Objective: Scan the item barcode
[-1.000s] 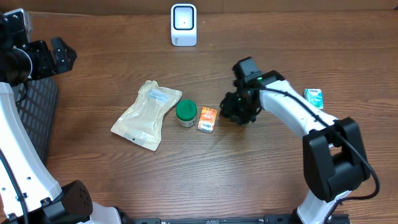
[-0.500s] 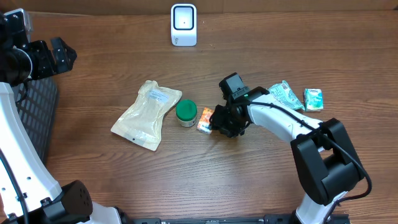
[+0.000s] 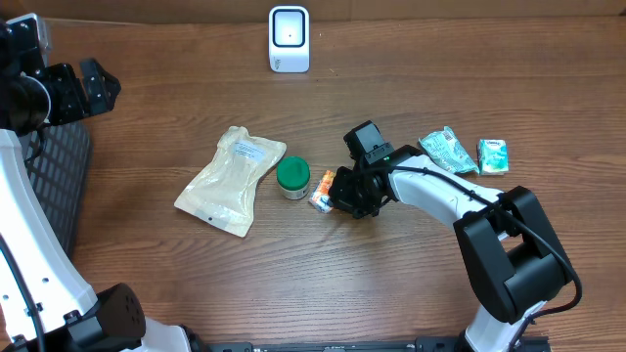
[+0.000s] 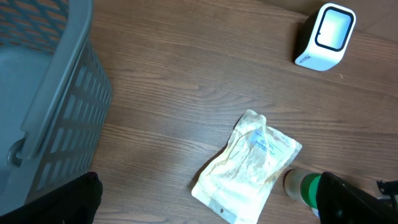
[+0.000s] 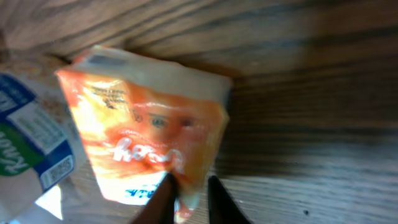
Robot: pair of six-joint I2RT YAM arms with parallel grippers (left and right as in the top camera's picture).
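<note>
i am the right pincer (image 5: 188, 200), and i am down low on the table (image 3: 411, 284), right at the orange packet (image 5: 143, 124). my two tips (image 5: 160, 202) are almost together, and the thin edge of the packet sits between them. so i think i have a small pinch on it. it is only an edge grip, not a big hold.

the orange packet is in the middle of the table. it lies flat on the wood, just to the right of the little jar with the green lid (image 3: 292, 178). further left is a big pale pouch (image 3: 232, 180). off to my right are a crumpled teal packet (image 3: 447, 150) and a small box (image 3: 493, 155), well apart from me.

the scanner (image 3: 289, 39) is the white box at the far side of the table. it is well apart from the packet.

the left pincer (image 3: 106, 80) is far off on the left, up by the basket (image 4: 50, 93). it is wide open and holds nothing.

the step now, i think, is the pick up. the packet is not lifted yet.

next i need to lift it and carry it to the far side, up to the scanner. i need to turn it so the barcode faces the scanner window. i cannot see the barcode from here, so i may have to flip the packet. the packet is soft and my pinch is small, so it could slip. i should go slow.
</note>
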